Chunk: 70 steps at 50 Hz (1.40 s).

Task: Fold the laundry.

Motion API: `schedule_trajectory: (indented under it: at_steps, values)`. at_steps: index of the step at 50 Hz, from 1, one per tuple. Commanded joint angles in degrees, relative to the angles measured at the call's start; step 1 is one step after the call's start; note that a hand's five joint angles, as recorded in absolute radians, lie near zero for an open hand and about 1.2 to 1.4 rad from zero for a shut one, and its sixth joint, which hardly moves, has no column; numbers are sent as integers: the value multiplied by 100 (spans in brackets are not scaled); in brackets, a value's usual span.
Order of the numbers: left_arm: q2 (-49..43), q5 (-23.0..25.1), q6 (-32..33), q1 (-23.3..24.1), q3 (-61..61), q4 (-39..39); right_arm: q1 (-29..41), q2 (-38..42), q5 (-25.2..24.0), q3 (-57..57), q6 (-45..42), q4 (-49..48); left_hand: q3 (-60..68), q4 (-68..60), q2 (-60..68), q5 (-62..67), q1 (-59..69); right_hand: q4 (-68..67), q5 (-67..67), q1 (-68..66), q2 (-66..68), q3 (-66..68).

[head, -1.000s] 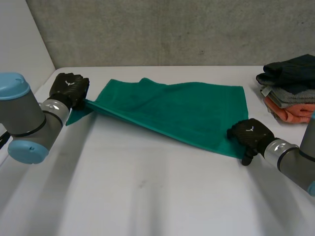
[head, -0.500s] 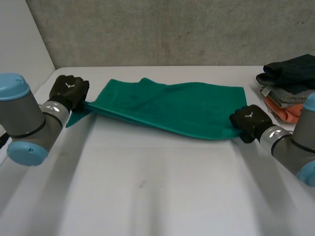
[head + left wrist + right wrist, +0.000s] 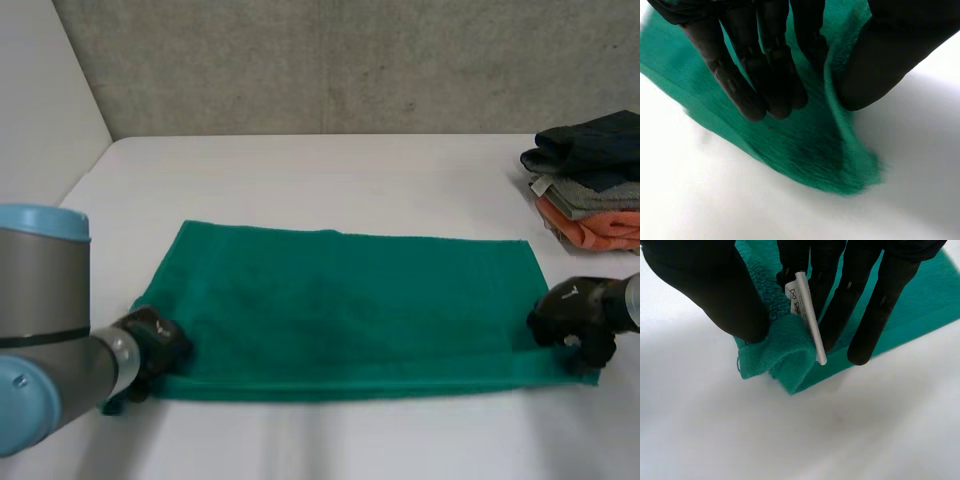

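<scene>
The white table [image 3: 330, 170] carries the green towel [image 3: 340, 300], spread flat, with a folded stack [image 3: 590, 190] close by its far-right corner. The left hand [image 3: 155, 345] pinches the towel's near-left corner and the right hand [image 3: 568, 315] its near-right corner, by the care label [image 3: 807, 315]. The next fold probably calls for lifting both corners evenly. Whether the towel is already doubled is unclear.

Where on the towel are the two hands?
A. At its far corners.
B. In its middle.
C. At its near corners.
C: in the head view the left hand pinches the towel at its near left corner, and the right hand pinches it at its near right corner.
</scene>
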<state>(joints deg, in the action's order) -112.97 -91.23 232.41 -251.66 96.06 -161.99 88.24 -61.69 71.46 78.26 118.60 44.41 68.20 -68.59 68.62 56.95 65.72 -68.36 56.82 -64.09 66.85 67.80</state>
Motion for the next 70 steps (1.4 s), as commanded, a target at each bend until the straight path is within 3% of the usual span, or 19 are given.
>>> schedule_trajectory:
  at_steps: [1, 9, 20, 21, 22, 23, 24, 30, 34, 37, 43, 47, 56, 62, 66, 70]
  values:
    - [-453, 35, -380, 188, -1464, -1052, 281, 508, -97, -679, 1189, -1038, 1180, -1141, 1138, 1305, 1428, -1164, 1318, -1591, 1315, 1220]
    - [-1673, 149, -399, 311, -3221, -1942, 334, 982, 350, -1329, 1903, -2023, 1180, -1141, 1138, 1305, 1428, -1164, 1318, -1591, 1315, 1220]
    - [-3293, 0, -328, 495, -5351, -1292, 553, 1835, 597, -2253, 2070, -2797, 1180, -1141, 1138, 1305, 1428, -1164, 1318, -1591, 1315, 1220]
    - [-3450, 9, -346, 513, -5578, -1196, 597, 1966, 641, -2384, 2079, -2885, 782, -743, 740, 907, 1030, -1164, 1318, -1591, 1315, 1220]
    - [-3521, 18, -346, 513, -5685, -1169, 624, 2020, 676, -2446, 2079, -2894, -421, 460, -463, -296, -173, 220, -66, -207, -70, -164]
    - [-3574, 26, -346, 522, -5773, -1160, 650, 2064, 737, -2490, 2079, -2921, -2398, 2437, -2440, -2273, -2150, 2233, -2079, 1806, -2082, -2176]
    - [-3670, 9, -302, 548, -5913, -1151, 711, 2108, 903, -2595, 2088, -2929, -5820, 5859, -5862, -5695, -5572, 5583, -5429, 5156, -5433, -5527]
    - [-3514, -53, -354, 663, -6002, -1169, 844, 1811, 1432, -2720, 2228, -2816, -5820, 5859, -5862, -5695, -5572, 5836, -5682, 5409, -5685, -5780]
    - [-3180, -114, -477, 592, -5748, -1212, 861, 1231, 1161, -2421, 2483, -2666, -5820, 5859, -5862, -5695, -5572, 5836, -5682, 5409, -5685, -5780]
    - [-2855, -79, -714, 522, -5336, -1370, 887, 879, 626, -2088, 2659, -2666, -5820, 5859, -5862, -5695, -5572, 5836, -5682, 5409, -5685, -5780]
    - [-2590, 79, -996, 513, -4746, -1643, 1019, 1036, 483, -1823, 2695, -2666, -5820, 5859, -5862, -5695, -5572, 5836, -5682, 5409, -5685, -5780]
    - [-2537, 167, -1110, 531, -4482, -1793, 1090, 1536, 667, -1945, 2668, -2990, -5820, 5859, -5862, -5695, -5572, 5836, -5682, 5409, -5685, -5780]
    - [-2494, 88, -1163, 531, -4288, -1863, 1020, 2863, 1281, -3122, 2756, -4746, -5820, 5859, -5862, -5695, -5572, 5836, -5682, 5409, -5685, -5780]
    - [-2379, 9, -1233, 504, -4218, -1872, 1054, 2768, 1924, -3229, 3309, -5662, -5820, 5859, -5862, -5695, -5572, 5836, -5682, 5409, -5685, -5780]
    - [-2248, -53, -1339, 504, -4174, -1837, 1186, 2382, 1881, -3019, 3398, -5190, -5820, 5859, -5862, -5695, -5572, 5836, -5682, 5409, -5685, -5780]
    - [-2011, -35, -1514, 531, -3981, -1837, 1143, 1724, 1399, -2440, 3223, -3752, -5820, 5859, -5862, -5695, -5572, 5836, -5682, 5409, -5685, -5780]
